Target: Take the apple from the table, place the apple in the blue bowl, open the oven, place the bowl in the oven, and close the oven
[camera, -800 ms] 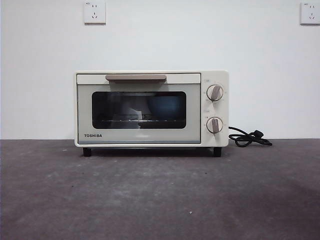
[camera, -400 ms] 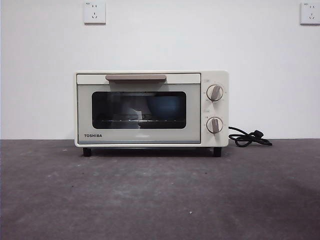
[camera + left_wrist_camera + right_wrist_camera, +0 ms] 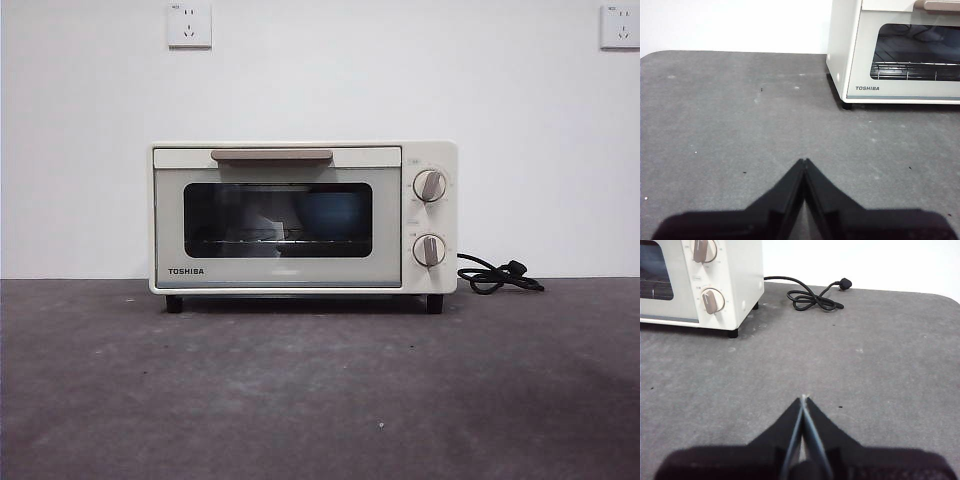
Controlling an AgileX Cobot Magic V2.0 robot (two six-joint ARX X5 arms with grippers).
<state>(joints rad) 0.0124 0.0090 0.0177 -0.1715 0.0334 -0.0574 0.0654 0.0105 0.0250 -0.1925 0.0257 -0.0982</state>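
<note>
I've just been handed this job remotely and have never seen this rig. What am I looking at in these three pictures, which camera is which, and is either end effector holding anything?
It is a two-armed robot at a dark grey table. The front view comes from a low camera looking level across the table; it shows a cream-white oven with its glass door shut, two knobs, and a black power cord lying coiled beside it. Something bluish shows dimly behind the glass, but I cannot tell what it is.

The other two pictures come from cameras on each arm's wrist. The black wedge at the bottom of each is that arm's end effector: the left end effector and the right end effector. Both have their jaws shut together on nothing, above bare table. No apple or bowl shows on the table in any view.
</note>
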